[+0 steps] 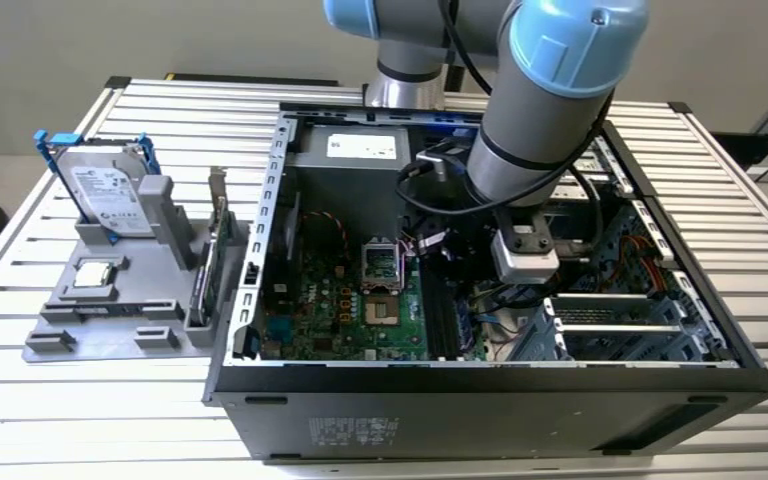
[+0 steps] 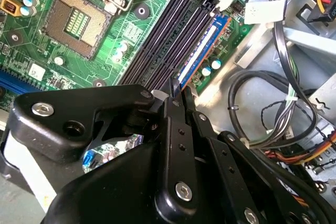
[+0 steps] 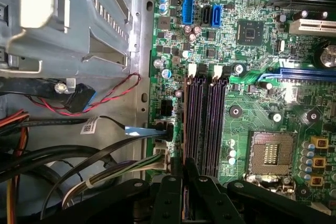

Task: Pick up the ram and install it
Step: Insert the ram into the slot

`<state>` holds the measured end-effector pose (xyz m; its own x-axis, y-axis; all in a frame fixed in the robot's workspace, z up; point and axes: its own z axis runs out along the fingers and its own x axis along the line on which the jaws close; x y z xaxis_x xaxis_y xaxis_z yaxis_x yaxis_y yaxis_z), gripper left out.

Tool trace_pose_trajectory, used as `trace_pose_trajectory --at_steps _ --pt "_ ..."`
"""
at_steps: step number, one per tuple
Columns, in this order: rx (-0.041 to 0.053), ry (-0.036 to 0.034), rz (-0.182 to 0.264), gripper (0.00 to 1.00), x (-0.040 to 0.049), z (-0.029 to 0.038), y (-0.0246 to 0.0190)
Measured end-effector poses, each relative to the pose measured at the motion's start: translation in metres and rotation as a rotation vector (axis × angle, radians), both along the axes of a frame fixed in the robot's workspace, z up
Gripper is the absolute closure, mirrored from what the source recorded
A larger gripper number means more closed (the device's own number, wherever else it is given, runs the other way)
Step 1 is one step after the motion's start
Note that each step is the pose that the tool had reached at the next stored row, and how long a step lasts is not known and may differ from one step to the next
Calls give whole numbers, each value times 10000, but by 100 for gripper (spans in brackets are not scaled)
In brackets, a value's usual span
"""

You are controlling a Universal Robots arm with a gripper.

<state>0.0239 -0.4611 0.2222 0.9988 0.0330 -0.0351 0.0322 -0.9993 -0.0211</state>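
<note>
The ram is a thin stick with a blue edge, standing on its long edge in the outermost memory slot of the green motherboard. My gripper has its black fingers closed together on the near end of the stick's top edge. In the first wrist view the ram is edge-on beside the empty purple-black slots, with the gripper over its end. In the exterior view the arm reaches down into the open computer case, and the gripper hangs over the slots.
Cable bundles and a metal drive cage crowd the side next to the ram slot. The CPU socket lies past the slots. On the exterior view's left, a grey tray holds a hard drive and an expansion card.
</note>
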Motion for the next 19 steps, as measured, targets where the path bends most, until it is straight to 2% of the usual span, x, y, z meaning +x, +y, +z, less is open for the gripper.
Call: trace_pose_trajectory --at_steps 10,19 --pt "-2 22 0 100 -1 -56 0" --pt "1 43 -228 100 4 -59 -12"
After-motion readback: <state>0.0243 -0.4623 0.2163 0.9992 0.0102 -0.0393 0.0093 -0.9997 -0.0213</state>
